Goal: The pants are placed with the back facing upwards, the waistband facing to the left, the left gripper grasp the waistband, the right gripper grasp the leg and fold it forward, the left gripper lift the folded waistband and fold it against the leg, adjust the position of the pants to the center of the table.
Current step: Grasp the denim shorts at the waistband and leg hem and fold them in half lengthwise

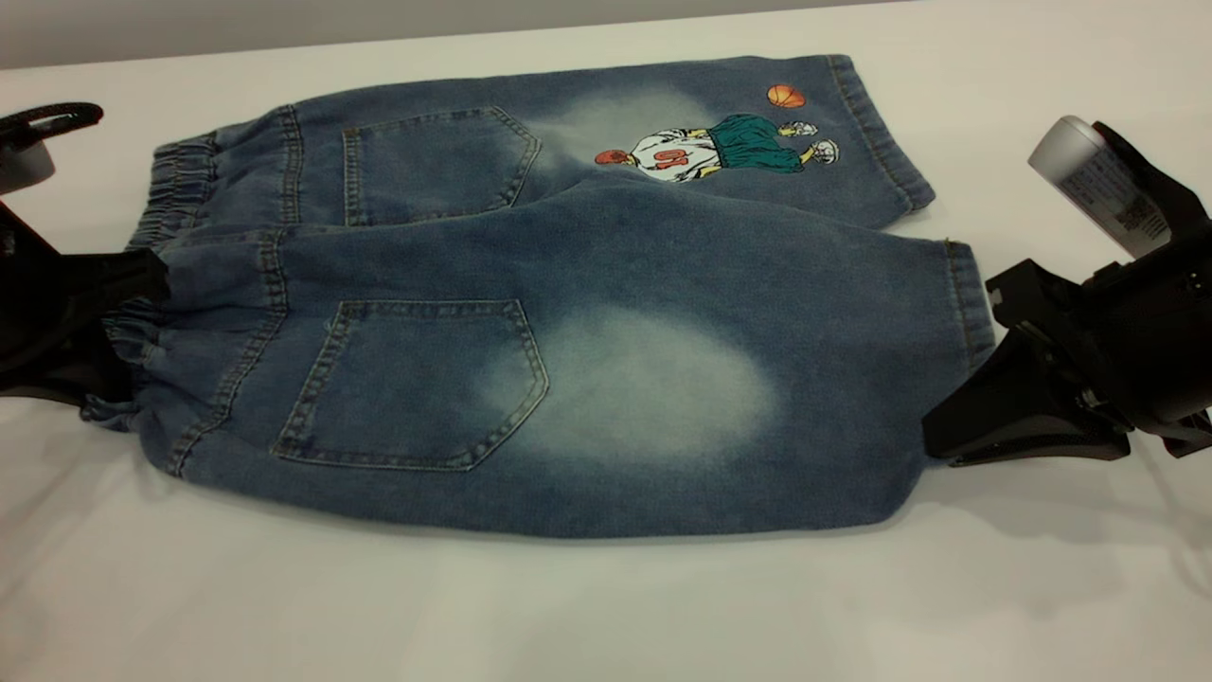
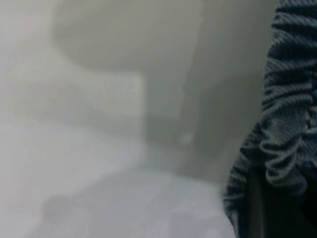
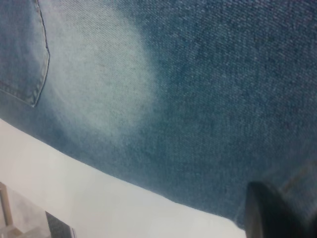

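Observation:
The blue denim pants (image 1: 606, 246) lie back up on the white table (image 1: 568, 606), with the ruffled waistband (image 1: 180, 189) at the left. The leg (image 1: 663, 398) with the pale faded patch is nearest me, and its upper edge overlaps the far leg with the basketball cartoon (image 1: 720, 142). My left gripper (image 1: 142, 284) is shut on the near part of the waistband (image 2: 290, 99), which bunches against a dark finger (image 2: 257, 208). My right gripper (image 1: 937, 436) is shut on the hem end of the leg (image 3: 198, 99), one black finger (image 3: 270, 213) pressed against the denim.
The right arm's black wrist with a grey cylinder (image 1: 1089, 175) stands at the right of the pants. A black part of the left arm (image 1: 47, 118) sits at the far left. The table's back edge runs along the top. Bare tabletop lies in front of the pants.

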Motion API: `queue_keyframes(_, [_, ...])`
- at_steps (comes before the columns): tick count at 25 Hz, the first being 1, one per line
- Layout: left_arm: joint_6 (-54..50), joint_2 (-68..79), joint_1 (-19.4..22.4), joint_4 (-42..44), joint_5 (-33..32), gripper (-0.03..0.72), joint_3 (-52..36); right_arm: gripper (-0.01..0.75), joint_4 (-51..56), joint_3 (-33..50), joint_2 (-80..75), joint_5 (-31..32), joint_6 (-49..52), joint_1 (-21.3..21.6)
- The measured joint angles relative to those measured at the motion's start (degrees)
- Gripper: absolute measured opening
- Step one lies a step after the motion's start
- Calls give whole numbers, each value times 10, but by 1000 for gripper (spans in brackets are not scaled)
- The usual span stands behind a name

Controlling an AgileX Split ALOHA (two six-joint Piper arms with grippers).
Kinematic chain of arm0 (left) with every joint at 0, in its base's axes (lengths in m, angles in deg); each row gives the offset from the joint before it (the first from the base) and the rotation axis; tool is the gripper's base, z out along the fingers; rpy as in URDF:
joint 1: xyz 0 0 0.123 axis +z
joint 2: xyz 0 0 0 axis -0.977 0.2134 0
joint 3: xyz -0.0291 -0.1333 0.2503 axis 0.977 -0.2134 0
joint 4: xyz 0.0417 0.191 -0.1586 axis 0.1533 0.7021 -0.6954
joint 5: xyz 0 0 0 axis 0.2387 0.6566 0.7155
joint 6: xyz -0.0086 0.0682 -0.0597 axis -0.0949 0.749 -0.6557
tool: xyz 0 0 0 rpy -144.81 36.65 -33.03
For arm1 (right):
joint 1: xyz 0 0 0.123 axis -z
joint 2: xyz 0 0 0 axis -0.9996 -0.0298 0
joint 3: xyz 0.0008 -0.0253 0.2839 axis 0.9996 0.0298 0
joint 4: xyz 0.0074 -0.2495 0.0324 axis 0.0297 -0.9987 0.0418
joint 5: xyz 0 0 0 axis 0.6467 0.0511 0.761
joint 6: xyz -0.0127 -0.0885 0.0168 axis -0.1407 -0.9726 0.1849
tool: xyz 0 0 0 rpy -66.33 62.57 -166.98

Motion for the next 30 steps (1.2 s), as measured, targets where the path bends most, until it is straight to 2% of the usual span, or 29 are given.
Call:
queue_keyframes(6, [21, -32, 0, 1, -73, 75, 32, 15, 3, 0, 10, 50, 0, 0])
queue_keyframes(15, [73, -68, -1, -3, -203, 75, 123, 15, -23, -44, 90, 22, 0, 0])
queue_keyframes(30, [73, -67, -10, -4, -266, 74, 255, 15, -90, -207, 92, 12, 86, 0])
